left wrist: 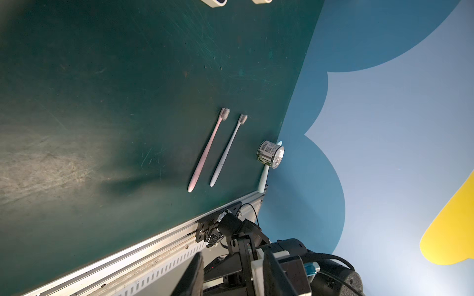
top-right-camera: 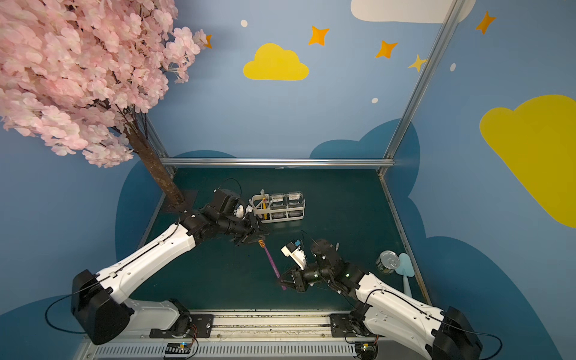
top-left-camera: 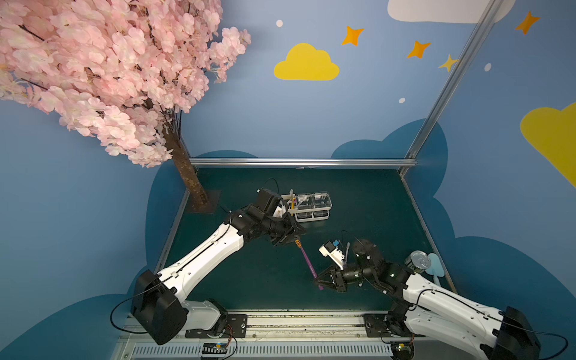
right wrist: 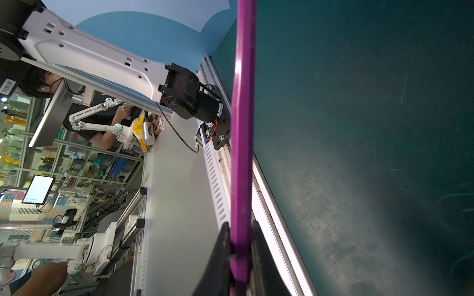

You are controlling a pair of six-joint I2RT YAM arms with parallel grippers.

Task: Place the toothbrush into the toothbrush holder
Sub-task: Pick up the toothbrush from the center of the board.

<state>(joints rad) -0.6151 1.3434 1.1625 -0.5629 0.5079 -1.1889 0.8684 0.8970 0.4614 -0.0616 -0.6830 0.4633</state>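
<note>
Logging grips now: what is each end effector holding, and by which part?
Right end effector: purple toothbrush, near the handle's tail end. Left end effector: by the bristle head, grip cannot be told.

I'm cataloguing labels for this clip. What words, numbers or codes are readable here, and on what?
Nothing reads clearly enough to quote.
Tin can: QR code and barcode label, print too small.
Silver bottle off the table: dark lettering, blurred.
White sticker in the background: barcode, digits unreadable.

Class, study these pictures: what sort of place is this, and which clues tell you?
Probably a robotics lab's staged test cell: a left arm and right arm at a green table, painted cloud walls, storage shelves beyond.
</note>
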